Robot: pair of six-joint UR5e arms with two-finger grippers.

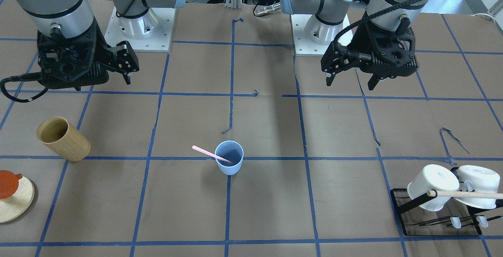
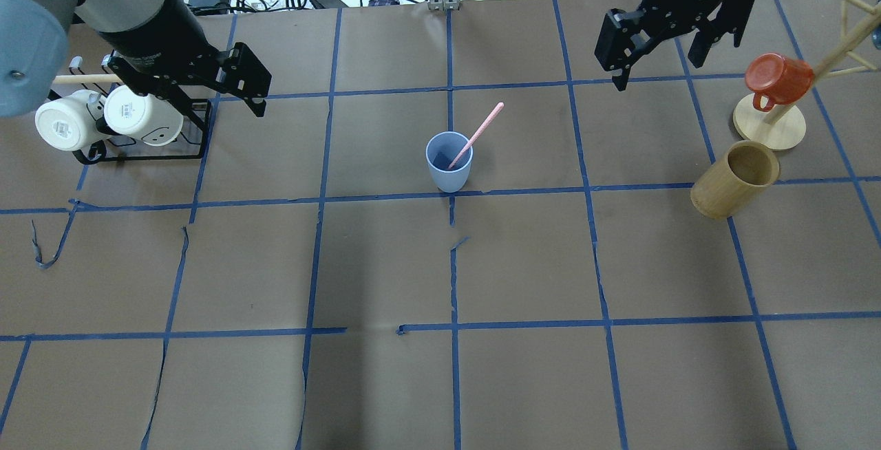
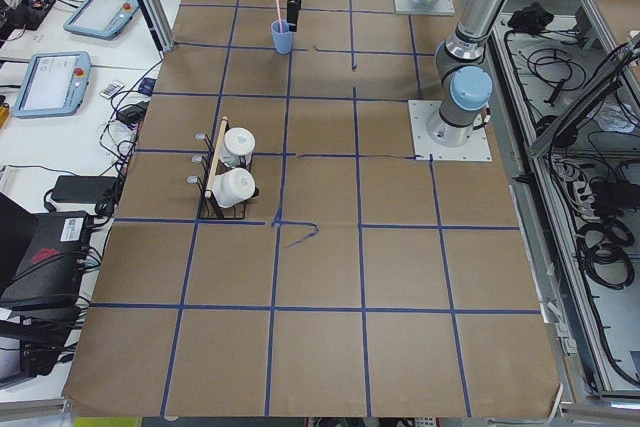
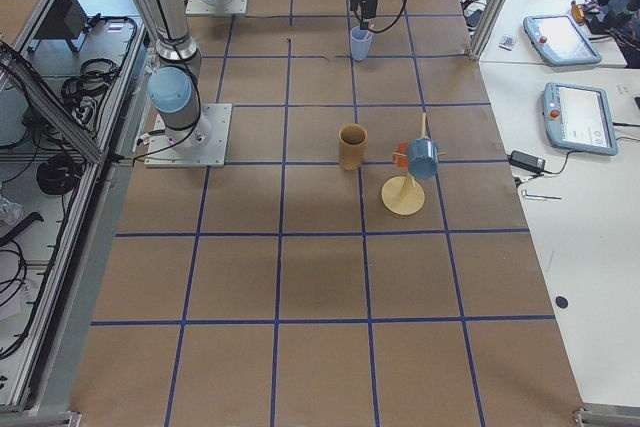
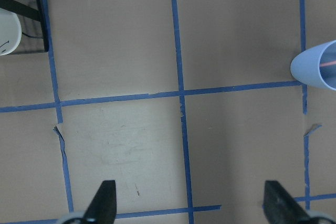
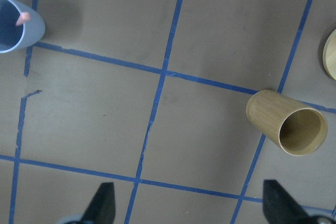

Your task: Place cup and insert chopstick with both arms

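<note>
The light blue cup (image 1: 229,163) stands upright near the table's middle; it also shows in the overhead view (image 2: 449,162). The pink chopstick (image 1: 207,153) leans inside it, its upper end sticking out over the rim (image 2: 480,132). My left gripper (image 1: 351,81) is open and empty, raised above the table well off to the cup's side; its wrist view shows the cup (image 5: 316,70) at the right edge. My right gripper (image 2: 657,68) is open and empty, raised on the cup's other side; its wrist view shows the cup (image 6: 16,24) at the upper left.
A tan wooden cylinder holder (image 2: 735,179) stands at the right, with a wooden mug tree holding a red mug (image 2: 778,78) behind it. A black rack with two white mugs (image 2: 103,120) and a pale wooden rod sits at the left.
</note>
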